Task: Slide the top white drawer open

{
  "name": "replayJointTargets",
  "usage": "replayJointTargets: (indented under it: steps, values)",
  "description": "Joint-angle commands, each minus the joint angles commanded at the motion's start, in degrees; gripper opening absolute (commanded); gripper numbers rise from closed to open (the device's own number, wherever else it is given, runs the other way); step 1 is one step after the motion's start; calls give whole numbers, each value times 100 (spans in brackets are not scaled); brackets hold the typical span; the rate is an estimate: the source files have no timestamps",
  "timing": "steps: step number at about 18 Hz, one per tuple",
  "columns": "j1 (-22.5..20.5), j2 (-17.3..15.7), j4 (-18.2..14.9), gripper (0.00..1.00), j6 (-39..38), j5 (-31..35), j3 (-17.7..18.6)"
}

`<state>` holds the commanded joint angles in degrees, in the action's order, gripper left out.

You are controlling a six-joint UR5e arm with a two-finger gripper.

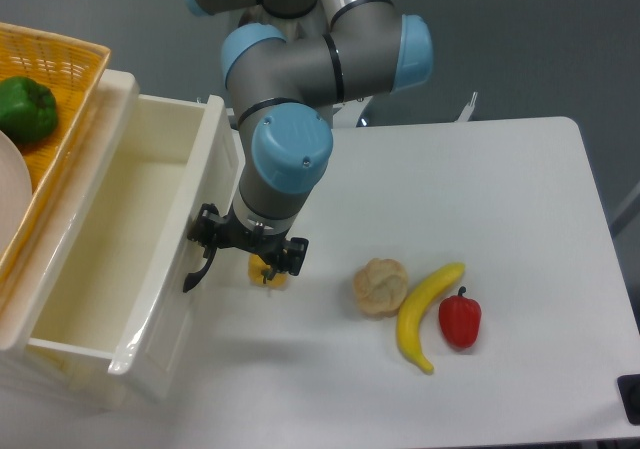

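Note:
The top white drawer (120,229) stands pulled out at the left, its cream tray showing empty. Its panelled front (190,219) faces the table, with the curved black handle (195,272) on it. My gripper (252,247) hangs under the blue-capped wrist right beside the drawer front, just right of the handle. Its black fingers (294,255) stand spread apart, and the left one is hooked behind the handle. A small yellow-orange object (268,271) lies on the table below the gripper, partly hidden.
A yellow wicker basket (60,64) on the cabinet holds a green pepper (25,109) and a white plate (10,189). On the white table (480,199) lie a bread roll (380,287), a banana (425,314) and a red pepper (460,319).

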<state>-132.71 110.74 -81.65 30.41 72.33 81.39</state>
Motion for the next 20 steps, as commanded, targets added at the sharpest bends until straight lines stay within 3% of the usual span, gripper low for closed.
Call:
replayJointTargets:
  steps: [20]
  values:
    - [-387, 18, 0, 100, 62, -70, -9]
